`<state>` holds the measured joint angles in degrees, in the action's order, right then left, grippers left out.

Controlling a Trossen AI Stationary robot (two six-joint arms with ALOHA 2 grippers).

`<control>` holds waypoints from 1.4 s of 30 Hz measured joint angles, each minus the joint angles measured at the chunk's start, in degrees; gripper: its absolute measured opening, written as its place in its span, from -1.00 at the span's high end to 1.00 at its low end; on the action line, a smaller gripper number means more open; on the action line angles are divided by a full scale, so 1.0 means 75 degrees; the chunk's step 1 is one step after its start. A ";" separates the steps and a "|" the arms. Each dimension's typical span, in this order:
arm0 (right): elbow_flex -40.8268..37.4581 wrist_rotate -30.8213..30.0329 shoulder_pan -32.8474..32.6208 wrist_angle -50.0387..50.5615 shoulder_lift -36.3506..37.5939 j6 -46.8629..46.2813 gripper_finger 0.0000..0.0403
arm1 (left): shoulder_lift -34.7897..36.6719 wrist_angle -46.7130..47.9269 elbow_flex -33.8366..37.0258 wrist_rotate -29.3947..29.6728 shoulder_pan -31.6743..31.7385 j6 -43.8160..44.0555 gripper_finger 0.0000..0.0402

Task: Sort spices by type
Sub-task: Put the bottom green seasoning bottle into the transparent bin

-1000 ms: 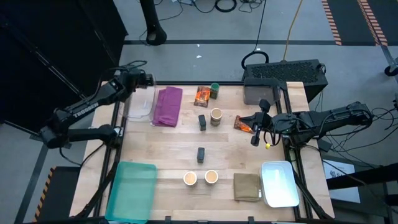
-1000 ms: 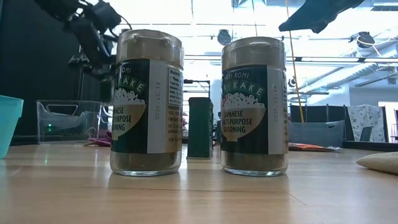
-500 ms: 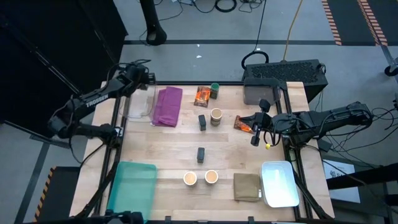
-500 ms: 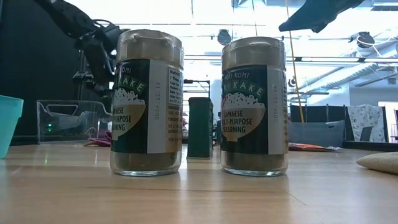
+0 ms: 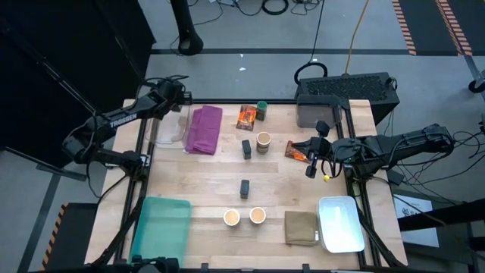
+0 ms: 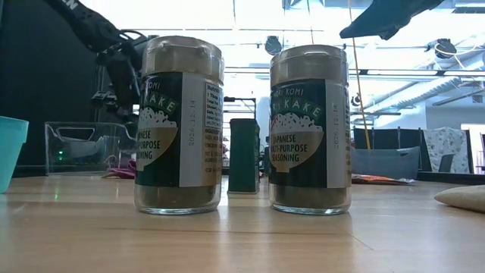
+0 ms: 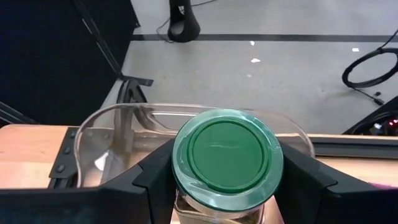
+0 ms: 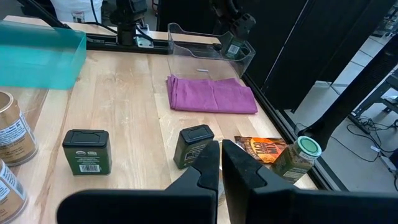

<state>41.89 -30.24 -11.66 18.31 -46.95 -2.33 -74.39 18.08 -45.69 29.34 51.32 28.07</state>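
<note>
On the wooden desk (image 5: 212, 189), at its far left, our left tool (image 5: 180, 96) grips a green-lidded jar (image 7: 226, 163) above the clear bin (image 5: 171, 125); our right tool (image 5: 310, 171) waits closed, right side.

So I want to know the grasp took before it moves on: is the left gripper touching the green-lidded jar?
Touching. In the left wrist view, the left gripper has its dark fingers pressed against both sides of the green-lidded jar, above the clear bin.

Pale matt wooden table (image 5: 212, 171), soft purple cloth (image 5: 204, 129), clear glossy plastic bin (image 7: 112, 134), glass jar (image 7: 227, 163) with smooth green plastic lid, shiny orange foil packet (image 5: 245, 116), matt dark tins (image 8: 86, 151), translucent teal plastic tray (image 5: 161, 229)
</note>
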 joint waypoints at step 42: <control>-0.0003 0.0003 0.0000 0.0012 -0.0001 0.0029 1.00 | 0.0006 -0.0631 0.0778 0.1349 -0.1226 0.1222 -0.11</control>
<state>41.86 -30.22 -11.66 18.39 -46.96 -2.11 -74.35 13.34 -39.86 39.46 42.13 37.24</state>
